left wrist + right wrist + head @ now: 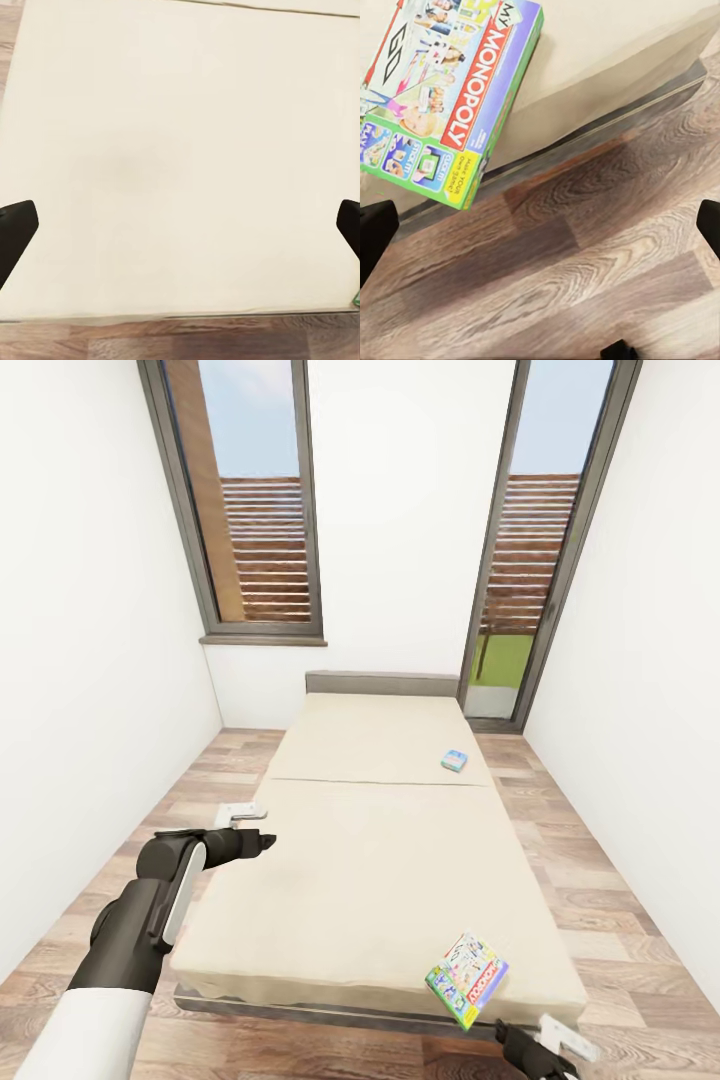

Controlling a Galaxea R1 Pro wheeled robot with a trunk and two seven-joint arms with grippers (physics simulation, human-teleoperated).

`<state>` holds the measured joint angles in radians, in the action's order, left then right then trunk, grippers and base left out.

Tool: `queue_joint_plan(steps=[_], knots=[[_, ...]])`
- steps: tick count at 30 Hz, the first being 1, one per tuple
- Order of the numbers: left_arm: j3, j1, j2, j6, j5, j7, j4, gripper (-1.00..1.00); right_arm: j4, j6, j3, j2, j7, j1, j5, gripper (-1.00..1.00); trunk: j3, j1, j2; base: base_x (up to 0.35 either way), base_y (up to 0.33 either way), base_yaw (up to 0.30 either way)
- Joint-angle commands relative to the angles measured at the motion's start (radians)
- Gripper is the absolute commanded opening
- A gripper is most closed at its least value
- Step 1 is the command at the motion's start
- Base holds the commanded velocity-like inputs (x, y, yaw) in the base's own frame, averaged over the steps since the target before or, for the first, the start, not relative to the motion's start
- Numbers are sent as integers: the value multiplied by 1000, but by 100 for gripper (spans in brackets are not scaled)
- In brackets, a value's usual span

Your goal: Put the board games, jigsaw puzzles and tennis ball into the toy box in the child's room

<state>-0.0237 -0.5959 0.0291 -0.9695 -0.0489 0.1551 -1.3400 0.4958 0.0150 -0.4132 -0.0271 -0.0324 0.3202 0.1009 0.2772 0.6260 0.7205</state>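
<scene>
Now two board games (466,979) (454,761), one bed (370,860), two hands (268,842) (560,1060)

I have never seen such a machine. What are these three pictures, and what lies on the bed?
It is a simulated two-armed robot. The large picture comes from its head camera; the other two come from cameras near each gripper. The left gripper hangs open over the bed, holding nothing. The right gripper is open above the wood floor, also empty. Two board games lie on the bed: a small blue box near the headboard and a green-edged Monopoly box overhanging the foot edge.
</scene>
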Motion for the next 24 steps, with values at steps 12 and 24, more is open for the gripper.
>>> queue_joint_plan(steps=[12, 24], knots=[[-2, -1, 1, -5, -5, 0, -1, 100, -11, 14, -75, 4, 399, 0, 93, 100, 39, 46, 85, 0, 0, 0], [-2, -1, 2, -5, -5, 0, -1, 100, -11, 15, -192, 11, 564, 0, 108, 100, 77, 92, 169, 0, 0, 0]])
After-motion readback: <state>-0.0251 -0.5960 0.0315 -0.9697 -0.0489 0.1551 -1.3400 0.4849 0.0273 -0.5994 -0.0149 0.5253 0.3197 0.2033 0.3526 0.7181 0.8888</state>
